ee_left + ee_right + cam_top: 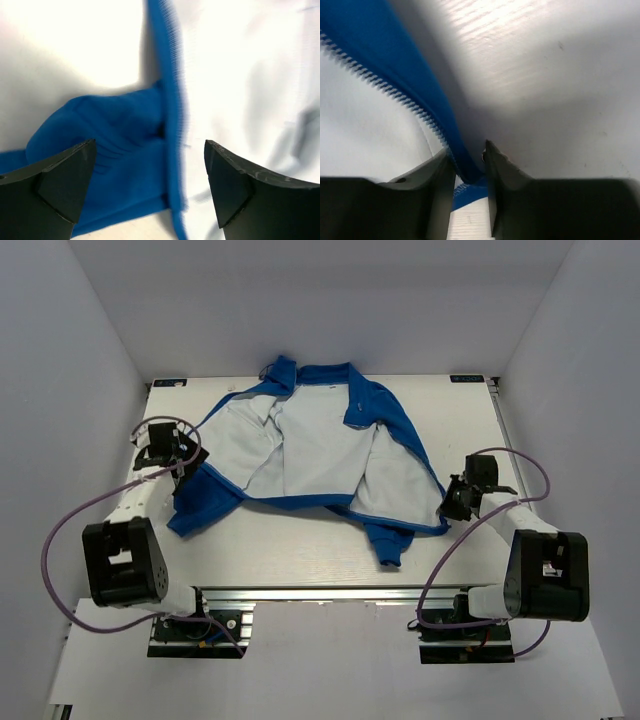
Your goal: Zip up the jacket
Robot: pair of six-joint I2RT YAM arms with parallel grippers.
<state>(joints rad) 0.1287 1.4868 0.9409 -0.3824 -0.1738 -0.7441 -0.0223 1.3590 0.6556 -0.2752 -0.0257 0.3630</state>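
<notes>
We see the jacket (310, 450) spread open, white lining up, across the middle of the counter (300, 560), our left end effector (150, 152) poised with its fingers wide apart over the blue edge on that side, and our right end effector (469, 159) pinched onto the jacket's toothed blue zipper edge.

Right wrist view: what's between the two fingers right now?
The jacket: its blue zipper edge sits pinched between the fingers of the right gripper, as the right wrist view shows.
</notes>
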